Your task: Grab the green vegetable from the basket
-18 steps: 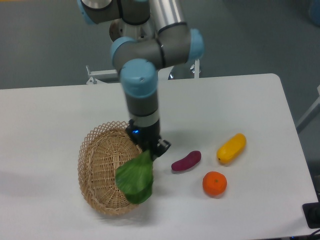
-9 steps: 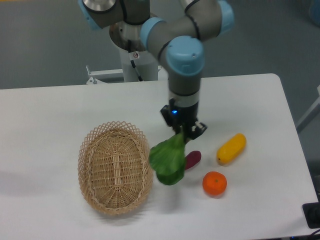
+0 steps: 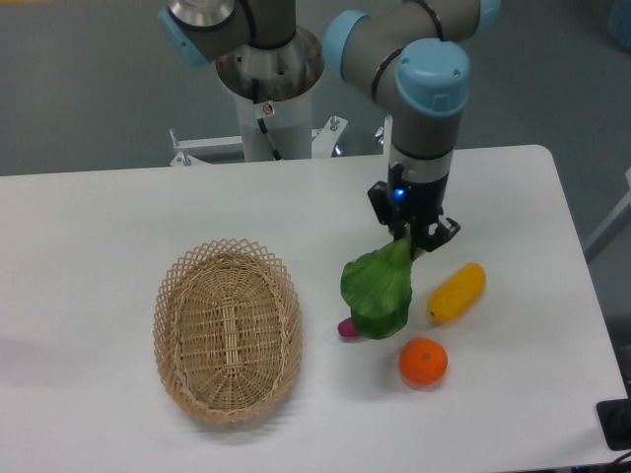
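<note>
Gripper (image 3: pixel 412 240) grasps the green vegetable (image 3: pixel 378 293) by its stem end, so the leaves hang clear of the table (image 3: pixel 118 217), right of the basket (image 3: pixel 228 328), above the purple piece (image 3: pixel 346 328).

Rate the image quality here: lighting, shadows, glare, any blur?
Fixed camera view: even, diffuse overhead light on the white table, only faint soft shadows under the basket and orange; mild glare on the arm's metal tube; overall soft, low-resolution focus, so the claw holding the green vegetable reads dark and indistinct; no obvious motion smear.
</note>
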